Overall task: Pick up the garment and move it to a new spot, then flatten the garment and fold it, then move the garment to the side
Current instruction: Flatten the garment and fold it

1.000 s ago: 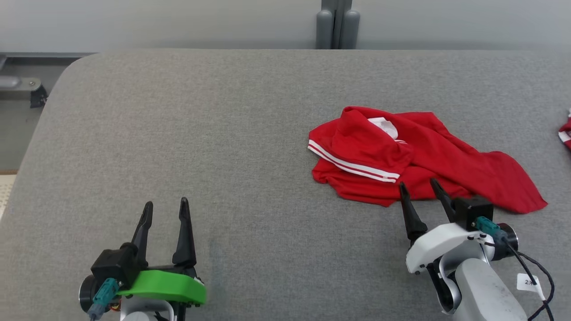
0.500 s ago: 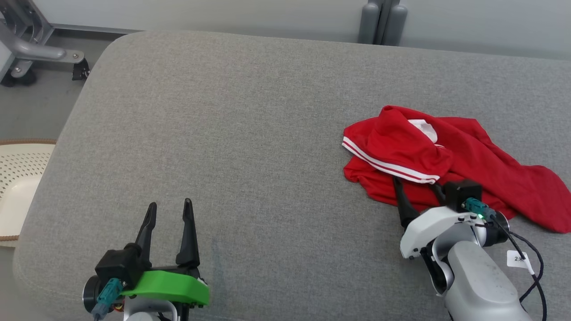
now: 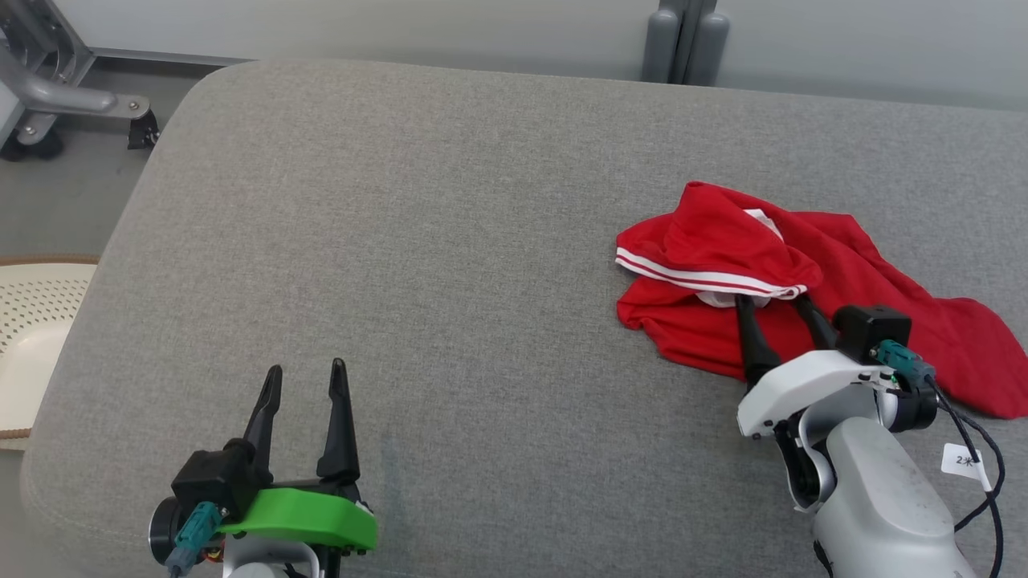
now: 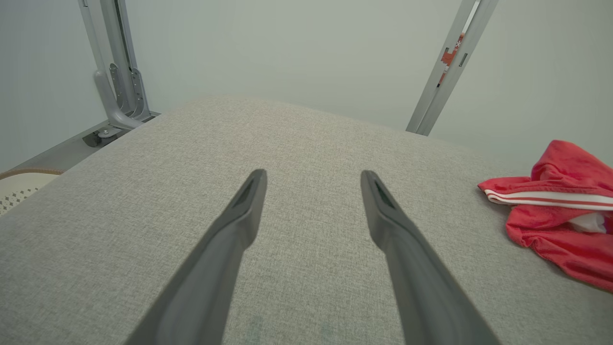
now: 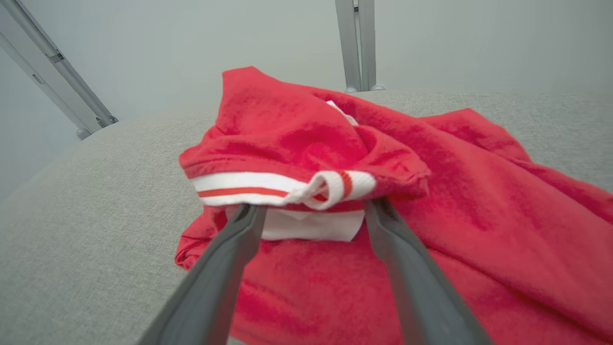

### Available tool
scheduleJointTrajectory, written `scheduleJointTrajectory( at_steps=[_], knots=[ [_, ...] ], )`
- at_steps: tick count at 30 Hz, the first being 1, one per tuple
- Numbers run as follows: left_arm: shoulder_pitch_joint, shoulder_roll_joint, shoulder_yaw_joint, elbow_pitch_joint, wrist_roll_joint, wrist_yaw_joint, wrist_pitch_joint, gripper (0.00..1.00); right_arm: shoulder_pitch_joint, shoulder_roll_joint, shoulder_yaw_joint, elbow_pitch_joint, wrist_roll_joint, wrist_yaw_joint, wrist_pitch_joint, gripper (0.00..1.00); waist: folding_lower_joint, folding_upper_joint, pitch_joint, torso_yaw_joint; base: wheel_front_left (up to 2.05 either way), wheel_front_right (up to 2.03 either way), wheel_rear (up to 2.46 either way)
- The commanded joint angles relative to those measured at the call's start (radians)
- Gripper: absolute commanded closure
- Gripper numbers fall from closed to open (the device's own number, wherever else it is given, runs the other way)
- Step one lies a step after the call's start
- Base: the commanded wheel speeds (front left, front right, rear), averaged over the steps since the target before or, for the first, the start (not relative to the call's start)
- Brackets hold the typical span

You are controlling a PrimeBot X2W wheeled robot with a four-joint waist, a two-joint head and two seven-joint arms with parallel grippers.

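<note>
Nearest the robot, the left gripper [image 3: 305, 366] hung low over the grey pad [image 3: 450, 241] on the robot's left. Its jaws were spread wide and held nothing. In its wrist view the fingers [image 4: 239, 215] pointed out across the pad, with the garment [image 4: 560, 225] well off to their right. A white basket [image 3: 32, 337] sat beside the pad's left edge.

A little farther out, on the robot's right, the right gripper [image 3: 773, 305] also had its jaws wide apart. Its fingertips were tucked under a raised fold of the garment [image 3: 867, 265], a fold edged with striped trim [image 3: 707, 279]. In the right wrist view the trim [image 5: 249, 184] draped across both tips, with white fabric showing between the fingers. Nothing was clamped yet.

The garment lay crumpled on the right half of the pad, straight ahead of the right jaws and touching them, and well apart from the left ones. Its long axis ran across the robot's front, from the bunched, trimmed end near the middle to a flat tail [image 3: 980, 385] trailing right. The jaws therefore met it broadside, close to the bunched end. The right arm was plainly the nearer, and the pickup looked to depend on closing over that fold.

Beyond the pad's far edge stood grey posts [image 3: 683, 40] and, far left, a metal frame [image 3: 64, 96].
</note>
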State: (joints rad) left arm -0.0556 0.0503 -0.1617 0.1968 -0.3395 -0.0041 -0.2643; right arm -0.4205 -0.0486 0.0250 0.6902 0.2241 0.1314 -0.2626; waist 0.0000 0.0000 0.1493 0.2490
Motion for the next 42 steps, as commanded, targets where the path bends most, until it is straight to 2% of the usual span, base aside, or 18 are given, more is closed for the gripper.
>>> scheduleJointTrajectory(
  at_steps=[1,7,8,9,10,11,12,13,20,24,28,37,38,39,42],
  knots=[
    [0.005,0.001,0.003,0.0,0.008,-0.002,0.0,0.0,0.005,-0.003,-0.005,-0.005,0.009,-0.002,-0.003,0.0,0.0,0.0,0.0,-0.001,0.0,0.0,0.0],
    [0.003,0.001,0.004,-0.003,0.008,-0.001,0.0,0.0,0.007,-0.003,-0.013,-0.02,0.042,-0.002,-0.003,0.0,0.0,0.0,0.005,-0.004,0.0,0.0,0.0],
    [0.001,0.001,0.004,-0.001,0.008,-0.002,0.0,0.0,0.003,-0.004,-0.016,-0.021,0.04,-0.002,-0.003,0.19,0.0,0.0,0.006,-0.004,0.0,0.0,0.0],
    [-0.001,0.001,0.004,0.001,0.008,-0.003,0.0,0.0,-0.004,-0.003,-0.019,-0.021,0.034,-0.002,-0.003,0.49,0.0,0.0,0.008,-0.004,0.0,0.0,0.0],
    [-0.005,0.001,0.003,0.001,0.008,-0.004,0.0,0.0,-0.013,-0.003,-0.019,-0.019,0.027,-0.002,-0.003,0.64,0.0,0.0,0.011,-0.003,0.0,0.0,0.0],
    [-0.007,0.001,0.002,0.001,0.006,-0.004,0.0,0.0,-0.022,-0.003,-0.013,-0.014,0.025,-0.002,-0.003,0.69,0.0,0.0,0.014,-0.003,0.0,0.0,0.0],
    [-0.01,0.001,0.001,0.001,0.005,-0.005,0.0,0.0,-0.033,-0.003,-0.007,-0.008,0.018,-0.002,-0.003,0.79,0.0,0.0,0.017,-0.002,0.0,0.0,0.0],
    [-0.015,0.001,-0.002,0.002,0.005,-0.005,0.0,0.0,-0.049,-0.003,-0.005,-0.001,0.006,-0.002,-0.003,1.0,0.0,0.0,0.021,0.0,0.0,0.0,0.0],
    [-0.033,0.001,-0.025,0.002,-0.01,0.001,0.0,0.0,-0.192,-0.004,-0.029,0.066,-0.119,-0.002,-0.003,1.0,0.0,0.0,0.051,0.036,0.0,0.0,0.0],
    [-0.045,0.001,-0.041,0.003,-0.018,0.003,0.0,0.0,-0.295,-0.028,-0.039,0.117,-0.184,-0.002,-0.003,1.0,0.0,0.0,0.066,0.07,0.0,0.0,0.0],
    [-0.054,0.001,-0.057,0.008,-0.028,0.003,0.0,0.0,-0.413,-0.059,-0.049,0.18,-0.236,-0.002,-0.003,1.0,0.0,0.0,0.08,0.106,0.0,0.0,0.0],
    [-0.072,0.001,-0.104,0.012,-0.059,0.005,0.0,0.0,-0.66,-0.175,-0.11,0.358,-0.375,-0.002,0.023,1.0,0.0,0.0,0.117,0.197,0.0,0.0,0.0],
    [-0.072,0.001,-0.108,0.011,-0.062,0.006,0.0,0.0,-0.674,-0.176,-0.106,0.381,-0.4,-0.002,0.04,0.59,0.0,0.0,0.122,0.203,0.0,0.0,0.0],
    [-0.073,0.001,-0.11,0.009,-0.065,0.007,0.0,0.0,-0.689,-0.178,-0.102,0.391,-0.414,-0.002,0.041,0.0,0.0,0.0,0.128,0.206,0.0,0.0,0.0],
    [-0.078,0.001,-0.111,-0.002,-0.073,0.016,0.0,0.0,-0.735,-0.179,-0.101,0.418,-0.45,-0.002,0.037,0.0,0.0,0.0,0.143,0.204,0.0,0.0,0.0]
  ],
)
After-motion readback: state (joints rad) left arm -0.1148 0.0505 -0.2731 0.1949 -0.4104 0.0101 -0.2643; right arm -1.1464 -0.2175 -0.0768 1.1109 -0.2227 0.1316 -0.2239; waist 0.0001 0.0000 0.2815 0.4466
